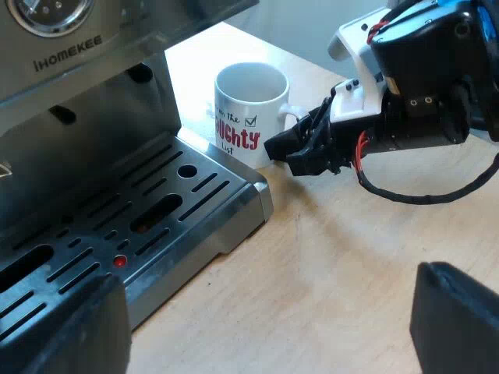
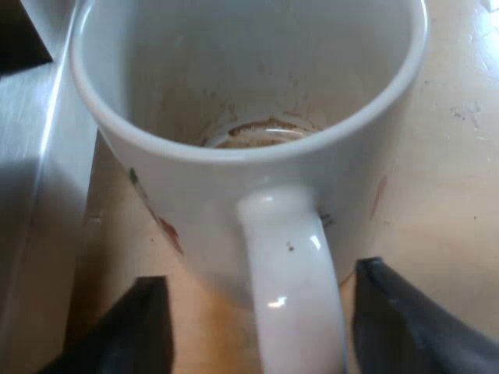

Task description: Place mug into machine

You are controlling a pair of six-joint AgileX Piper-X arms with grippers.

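The pale light-wood worktop (image 1: 335, 265) carries two things. A stainless-steel espresso machine (image 1: 93, 156) stands on it, its slotted metal drip tray (image 1: 156, 226) reaching out over the wood. A white ceramic mug (image 1: 251, 109) with red and black lettering stands upright on the bare wood just beside the drip tray's outer corner, off the tray, with its handle turned away from the machine. The worktop (image 2: 456, 187) next to the mug (image 2: 234, 171) bears a few faint marks.
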